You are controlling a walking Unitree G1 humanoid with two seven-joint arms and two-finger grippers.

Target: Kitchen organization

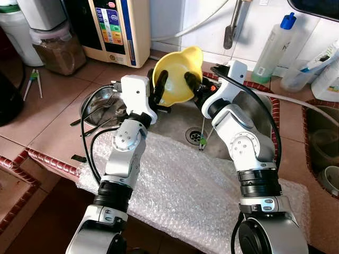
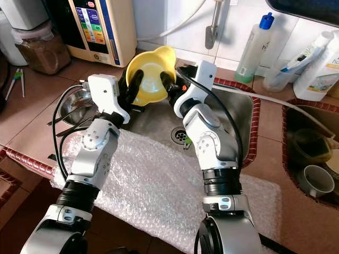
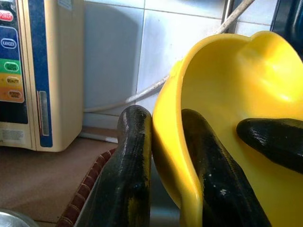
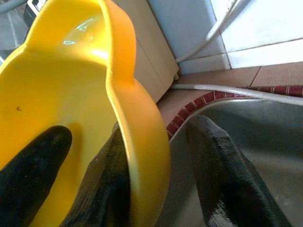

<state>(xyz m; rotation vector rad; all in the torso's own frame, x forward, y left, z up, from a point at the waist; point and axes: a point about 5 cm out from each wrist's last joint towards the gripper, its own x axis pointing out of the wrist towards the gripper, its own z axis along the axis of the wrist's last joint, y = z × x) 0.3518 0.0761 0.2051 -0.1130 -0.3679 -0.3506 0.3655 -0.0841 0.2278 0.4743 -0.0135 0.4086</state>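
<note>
Bubble wrap [image 1: 185,190] lies nearest, a wide clear sheet spread over the front edge of the counter [image 1: 53,106]; I think it is there to cushion things that are put down. Behind it the steel sink [image 2: 238,114] is sunk into the brown tiled counter, with a round drain [image 1: 195,136] in its floor.

Over the sink both arms hold one yellow bowl [image 1: 179,74], smooth glossy plastic with a pouring lip, tilted so that its opening faces the robot. The left hand [image 3: 165,161] grips the bowl's wall, one black finger outside and one inside. The right hand [image 4: 156,165] has its fingers apart on each side of the other wall; the inner finger touches, the outer one stands clear. Two grips probably keep the light bowl steady.

A small metal bowl [image 1: 100,106] sits left of the sink.
</note>
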